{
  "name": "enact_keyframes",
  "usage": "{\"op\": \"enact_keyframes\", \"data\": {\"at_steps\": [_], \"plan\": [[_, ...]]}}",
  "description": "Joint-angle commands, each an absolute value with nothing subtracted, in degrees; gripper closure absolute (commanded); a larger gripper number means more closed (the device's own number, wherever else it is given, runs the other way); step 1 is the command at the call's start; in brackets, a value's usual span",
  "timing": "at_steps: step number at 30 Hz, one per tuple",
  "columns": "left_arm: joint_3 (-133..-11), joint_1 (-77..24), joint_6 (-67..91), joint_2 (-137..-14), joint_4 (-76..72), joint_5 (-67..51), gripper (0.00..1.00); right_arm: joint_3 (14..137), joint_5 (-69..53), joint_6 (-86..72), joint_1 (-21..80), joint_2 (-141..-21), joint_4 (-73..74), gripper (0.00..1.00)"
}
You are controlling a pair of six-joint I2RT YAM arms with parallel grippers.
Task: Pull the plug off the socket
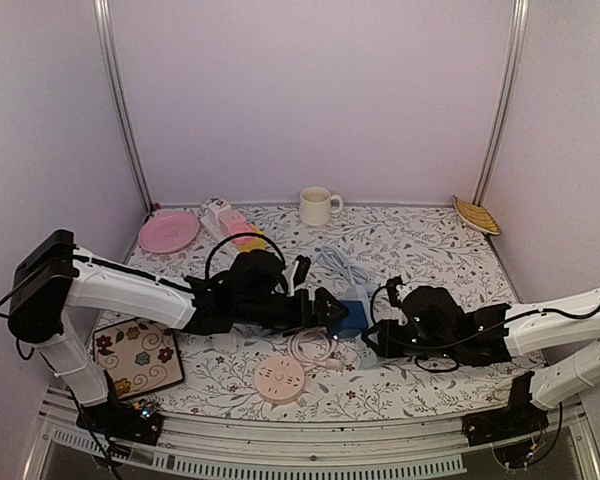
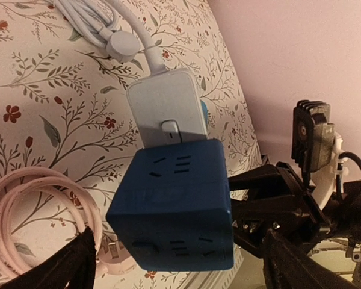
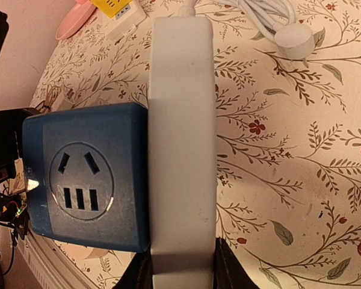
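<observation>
Nearest: pink coiled cable [image 1: 315, 348] and round pink socket [image 1: 280, 380]. Mid-table: white power strip [image 3: 183, 150], long axis running near-to-far, white cord [image 1: 337, 265] leaving its far end. Blue cube plug [image 3: 87, 174] is seated on the strip's broad face and sticks out toward the left arm. Right gripper [image 3: 180, 271] is clamped on the strip's near end, one finger on each side. Left gripper [image 1: 330, 308] is spread wide. The cube sits between its fingers [image 2: 283, 253], with a gap visible on one side. Far back: mug [image 1: 318, 206], pink plate [image 1: 168, 231].
</observation>
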State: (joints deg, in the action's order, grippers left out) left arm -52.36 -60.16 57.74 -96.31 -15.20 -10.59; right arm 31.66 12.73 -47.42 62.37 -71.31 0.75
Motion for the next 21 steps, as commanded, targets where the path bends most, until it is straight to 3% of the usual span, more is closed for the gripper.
{"op": "enact_keyframes", "data": {"at_steps": [1,14,17,21], "plan": [[-53.38,-61.05,59.05,-97.85,-16.87,-8.59,0.04,35.35,13.29,-45.88,63.66,-71.15,-6.26,0.96],[-52.49,-61.23,61.62,-100.46,-23.42,-9.63,0.11,36.04,12.05,-46.97,63.89,-71.93,-7.24,0.96],[-52.34,-61.31,62.63,-101.34,-25.81,-11.14,0.23,35.99,12.25,-47.44,63.83,-72.2,-7.22,0.96],[-51.67,-61.3,63.47,-101.86,-28.02,-12.16,0.5,35.79,13.41,-48.13,63.9,-72.74,-7.22,0.96]]}}
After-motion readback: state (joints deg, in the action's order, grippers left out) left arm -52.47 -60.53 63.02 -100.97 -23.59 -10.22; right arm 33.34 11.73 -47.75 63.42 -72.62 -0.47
